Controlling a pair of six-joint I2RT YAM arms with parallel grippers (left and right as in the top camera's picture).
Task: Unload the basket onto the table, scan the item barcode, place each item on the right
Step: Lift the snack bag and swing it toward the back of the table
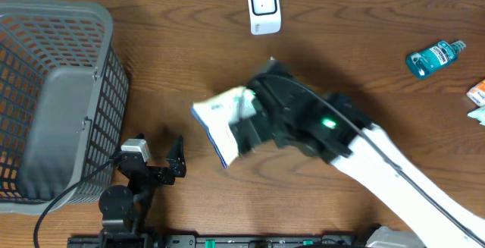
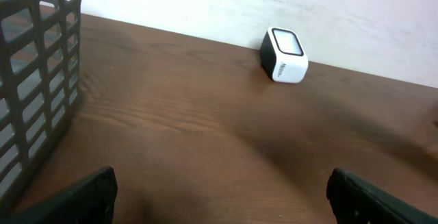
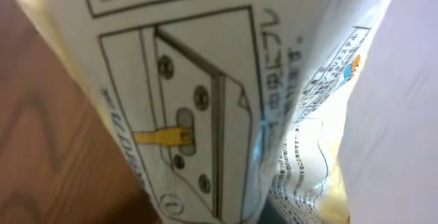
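The item is a white plastic packet (image 1: 220, 119) with a blue edge and printed diagrams, held above the table's centre. My right gripper (image 1: 254, 115) is shut on its right end, fingertips hidden behind it. In the right wrist view the packet (image 3: 205, 101) fills the frame, showing line drawings and small print; no barcode is discernible there. The white scanner (image 1: 264, 9) stands at the table's far edge, beyond the packet, and also shows as the scanner (image 2: 284, 55) in the left wrist view. My left gripper (image 1: 158, 151) rests near the front left, open and holding nothing, its jaws (image 2: 220, 196) wide apart.
A grey plastic basket (image 1: 57, 9) takes up the left side, its wall (image 2: 34, 80) close to my left gripper. A teal mouthwash bottle (image 1: 433, 57) lies at the far right, with small packs (image 1: 477, 92) at the right edge.
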